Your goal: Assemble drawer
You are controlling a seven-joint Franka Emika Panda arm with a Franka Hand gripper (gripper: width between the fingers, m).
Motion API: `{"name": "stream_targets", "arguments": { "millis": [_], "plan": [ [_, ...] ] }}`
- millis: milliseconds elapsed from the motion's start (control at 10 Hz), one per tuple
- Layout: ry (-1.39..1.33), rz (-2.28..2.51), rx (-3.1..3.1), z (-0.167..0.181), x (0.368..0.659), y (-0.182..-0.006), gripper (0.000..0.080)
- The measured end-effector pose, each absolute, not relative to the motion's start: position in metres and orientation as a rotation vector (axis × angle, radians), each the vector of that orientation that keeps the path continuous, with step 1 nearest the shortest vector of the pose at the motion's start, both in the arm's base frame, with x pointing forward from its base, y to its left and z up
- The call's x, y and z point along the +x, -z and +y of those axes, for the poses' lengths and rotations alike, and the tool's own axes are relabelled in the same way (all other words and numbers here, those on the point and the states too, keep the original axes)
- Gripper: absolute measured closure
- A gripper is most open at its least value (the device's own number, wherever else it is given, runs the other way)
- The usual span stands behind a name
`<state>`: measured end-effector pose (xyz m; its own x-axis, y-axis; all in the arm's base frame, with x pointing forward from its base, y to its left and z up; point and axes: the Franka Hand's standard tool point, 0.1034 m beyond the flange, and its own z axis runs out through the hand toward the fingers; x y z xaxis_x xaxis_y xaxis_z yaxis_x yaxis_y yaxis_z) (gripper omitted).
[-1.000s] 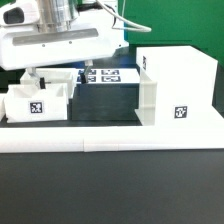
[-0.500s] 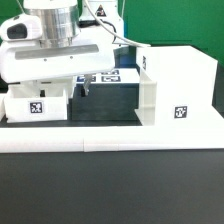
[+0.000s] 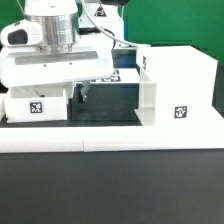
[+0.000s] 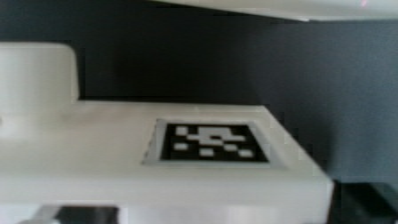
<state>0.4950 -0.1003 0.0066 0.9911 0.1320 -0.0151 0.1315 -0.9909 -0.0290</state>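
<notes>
Okay, your shell [image 3: 178,88] sits mid-frame at the exterior view's right; one tray [image 3: 36,98] stands at the exterior view's left edge, its tag [image 3: 37,108] toward the camera. Your gripper [image 3: 84,94] hangs low between them, just beside the tray, its fingers apart. Wrist view: another tag [image 4: 214,142] on white plastic, blurred.

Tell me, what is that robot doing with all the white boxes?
A robot arm is putting a white drawer together. Its gripper hangs low over a small tagged tray at the exterior view's left. It is not holding anything yet. The tall shell stands apart at the exterior view's right, and this tray is not in it yet. A long white rail lies in front.
</notes>
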Motion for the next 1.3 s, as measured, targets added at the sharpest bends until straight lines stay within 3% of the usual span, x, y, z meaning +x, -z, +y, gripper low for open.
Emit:
{"name": "stream_targets", "arguments": {
  "millis": [100,300,400,500,1000,1300],
  "plan": [
    [-0.026,-0.205,-3.107,-0.1,0.495,-0.007,0.0328],
    [-0.026,-0.205,-3.107,-0.1,0.495,-0.007,0.0614],
    [-0.026,-0.205,-3.107,-0.1,0.495,-0.007,0.0614],
    [-0.027,-0.208,-3.106,-0.099,0.495,-0.007,0.0752],
    [-0.026,-0.21,-3.106,-0.098,0.496,-0.007,0.0759],
    [-0.002,-0.262,-3.097,-0.075,0.507,-0.024,0.0758]
  ]
}}
